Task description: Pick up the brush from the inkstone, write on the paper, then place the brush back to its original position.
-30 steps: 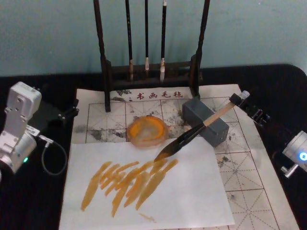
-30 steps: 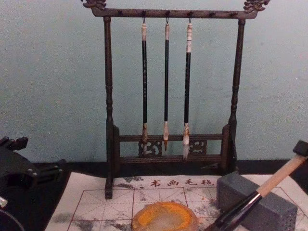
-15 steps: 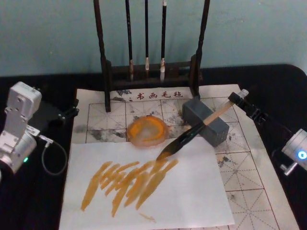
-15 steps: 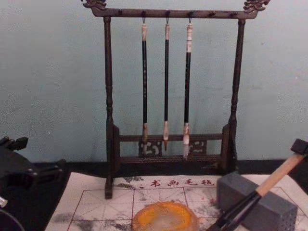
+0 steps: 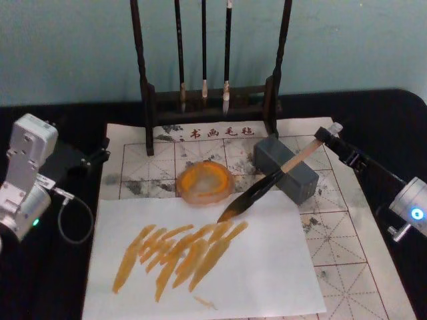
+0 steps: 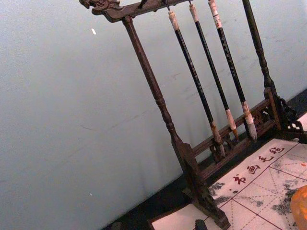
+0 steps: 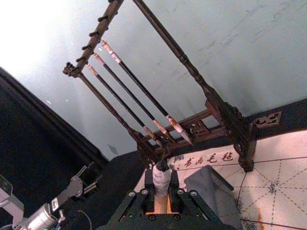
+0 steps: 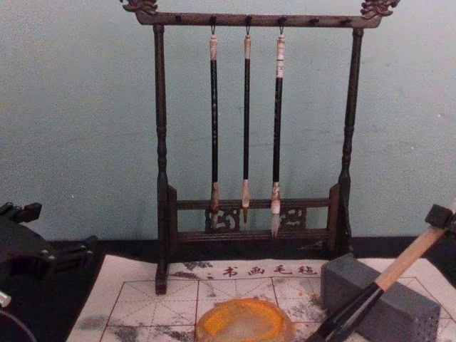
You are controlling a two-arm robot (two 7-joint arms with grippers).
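- One black table (image 5: 400, 113) carries everything, set against a pale teal wall.
- Two sheets lie on it. One is the off-white paper (image 5: 347, 240) printed with a reddish-brown grid, a row of red characters along its far edge and grey ink smudges. A plain white sheet (image 5: 267, 267) covers its near-left part and bears a fan of orange strokes.
- One dark wooden brush stand (image 5: 141, 80) sits on the paper's far edge, with three thin black-shafted brushes (image 5: 203, 47) with pale tips hanging from its top bar.
- Two grippers show. The left gripper (image 5: 93, 159) is parked near the table's left edge, beside the paper; it is open.
- The right gripper (image 5: 327, 137) is over the paper's far-right corner, clamped on the end of the brush.
- One grey rectangular block (image 5: 303, 185) sits right of centre, under the slanting brush shaft.
- One round orange-rimmed dish (image 5: 205, 181) lies just left of the block, touching the white sheet's far edge.
- One large brush (image 5: 257, 193) has a tan shaft, a glossy black lower section and dark bristles. It slopes down-left over the block, its tip at the white sheet's far edge; contact cannot be told.
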